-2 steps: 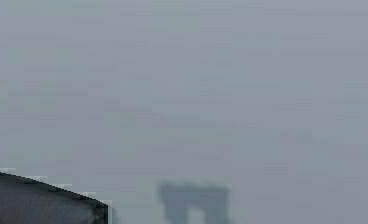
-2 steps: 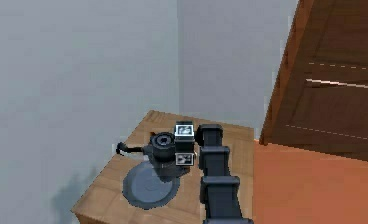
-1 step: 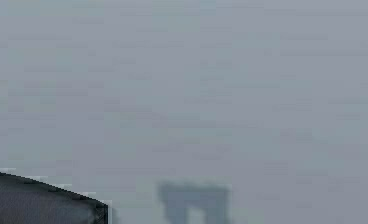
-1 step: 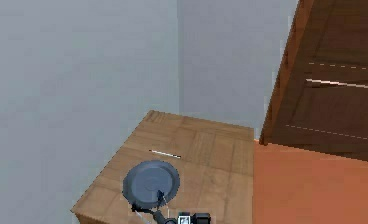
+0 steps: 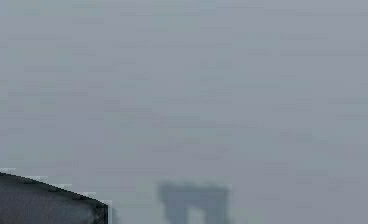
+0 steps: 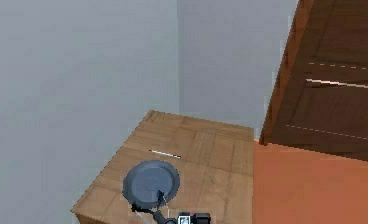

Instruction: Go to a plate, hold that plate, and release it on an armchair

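One grey-blue round plate [image 6: 152, 182] lies flat on a light wooden plank-topped bench [image 6: 207, 150], low in the arm side view and toward the bench's near left part. Its face is turned upward, with a paler raised rim around a slightly darker well. Being round, it has no long axis and points no particular way.

At the bottom edge of that view the dark two-fingered pincer [image 6: 150, 208] shows right at the plate's near rim. Whether it touches the rim or only stands over it cannot be told. Just to its right sit one small white square with black marks [image 6: 192, 218] and a small black block. Because the plate rests on the bench directly at the pincer's far end, I cannot tell whether it is grasping anything, nor whether it is released or clenched.

Beyond the plate and apart from it lies a thin pale stick-like thing [image 6: 165, 154]. Its long axis runs across the view, the right end a little lower. It is too small to name.

Pale grey-blue walls [image 6: 72, 70] meet in a corner behind the bench. To the right are an orange-brown floor [image 6: 312, 185] and a dark brown panelled wooden door [image 6: 327, 70].

In the forward view a plain grey wall [image 5: 192, 80] stands ahead, with a dark grey curved-topped shape [image 5: 42, 200] in the bottom-left corner, which I cannot identify.
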